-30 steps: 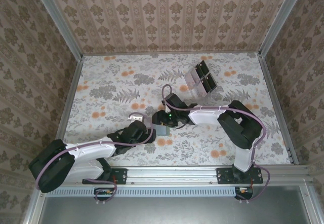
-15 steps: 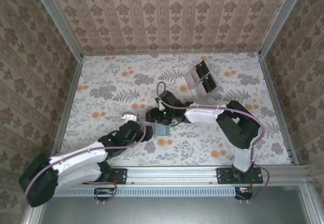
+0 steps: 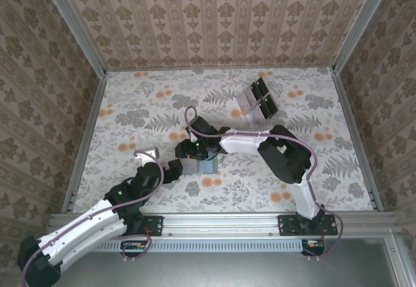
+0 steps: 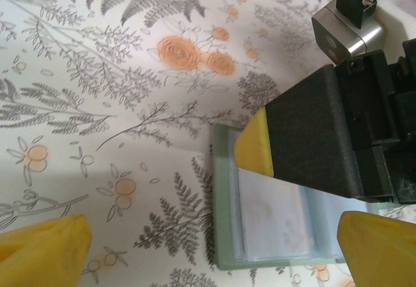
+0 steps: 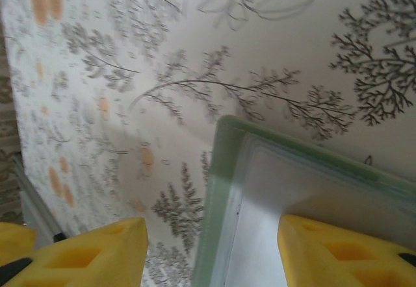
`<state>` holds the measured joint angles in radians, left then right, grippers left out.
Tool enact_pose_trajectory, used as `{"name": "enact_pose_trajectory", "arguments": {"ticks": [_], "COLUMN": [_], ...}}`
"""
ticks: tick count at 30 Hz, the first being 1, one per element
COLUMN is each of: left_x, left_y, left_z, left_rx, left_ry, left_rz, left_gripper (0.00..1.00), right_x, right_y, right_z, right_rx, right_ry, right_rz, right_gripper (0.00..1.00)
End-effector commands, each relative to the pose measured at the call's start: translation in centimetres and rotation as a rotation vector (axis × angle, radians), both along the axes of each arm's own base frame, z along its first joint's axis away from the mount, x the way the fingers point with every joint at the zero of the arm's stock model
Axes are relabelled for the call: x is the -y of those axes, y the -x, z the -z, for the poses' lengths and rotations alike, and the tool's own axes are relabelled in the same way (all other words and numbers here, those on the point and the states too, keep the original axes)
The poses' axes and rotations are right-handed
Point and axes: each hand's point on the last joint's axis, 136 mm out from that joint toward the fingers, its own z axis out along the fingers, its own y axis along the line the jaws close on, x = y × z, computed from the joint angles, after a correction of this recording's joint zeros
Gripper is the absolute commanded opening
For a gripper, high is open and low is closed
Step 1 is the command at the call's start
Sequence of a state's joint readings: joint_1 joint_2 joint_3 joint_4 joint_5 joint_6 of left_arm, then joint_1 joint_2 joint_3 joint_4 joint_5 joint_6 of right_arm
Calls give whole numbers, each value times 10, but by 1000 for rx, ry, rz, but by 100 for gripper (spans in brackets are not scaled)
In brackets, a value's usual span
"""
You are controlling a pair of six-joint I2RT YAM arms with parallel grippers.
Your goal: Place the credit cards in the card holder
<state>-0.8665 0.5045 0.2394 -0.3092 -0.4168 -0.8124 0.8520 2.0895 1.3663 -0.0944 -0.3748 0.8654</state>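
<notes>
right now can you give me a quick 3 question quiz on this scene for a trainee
1. True or false: the left pincer is shut on the card holder.
2. Where do the two fingertips of the right pincer stand? A) both over bare table B) one over the card holder, one over bare table C) both over the card holder
3. Name the thing standing toward the far side of the table, away from both arms.
Key: 1 false, it is wide open with nothing in it. 2 B. 3 the clear rack with dark squares.
</notes>
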Motion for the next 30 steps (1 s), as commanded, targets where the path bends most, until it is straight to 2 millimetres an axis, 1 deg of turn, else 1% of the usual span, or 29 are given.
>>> {"name": "enact_pose_trajectory", "arguments": {"ticks": [1,3,5,7,8,10,11,13,17,19,21,24,27,30], "left_x": [-7,-8,-8,-8,-6,-4,-3,1,6,9,13,17,20,22], "left_y": [1,1,1,0,0,-2,-3,-7,-17,-23,-29,-39,-48,-54], "left_z": [9,10,11,13,13,14,14,11,8,8,7,5,4,3], "left_rx": [-27,-30,-40,-60,-68,-83,-88,-95,-127,-157,-177,-196,-215,-230], "left_ry": [-13,-11,-8,-5,-3,-2,-2,-3,-26,-43,-54,-71,-87,-95], "left_rz": [-29,-32,-33,-36,-32,-27,-24,-9,4,15,27,41,48,53], "left_gripper": [100,100,100,100,100,100,100,100,100,100,100,100,100,100], "right_x": [-6,-9,-10,-6,1,20,34,70,143,180,210,239,253,261], "right_y": [1,-1,-4,-11,-17,-31,-38,-59,-98,-114,-130,-149,-165,-179], "right_z": [-10,-23,-42,-65,-78,-96,-103,-112,-121,-121,-120,-115,-110,-100], "right_rx": [7,31,65,112,138,186,212,255,317,332,344,358,372,371], "right_ry": [5,-16,-46,-71,-76,-52,-23,58,221,314,397,503,603,694], "right_rz": [-38,-57,-79,-83,-77,-54,-40,12,117,157,202,220,205,176], "right_gripper": [57,57,57,58,58,58,58,57,56,55,55,53,50,46]}}
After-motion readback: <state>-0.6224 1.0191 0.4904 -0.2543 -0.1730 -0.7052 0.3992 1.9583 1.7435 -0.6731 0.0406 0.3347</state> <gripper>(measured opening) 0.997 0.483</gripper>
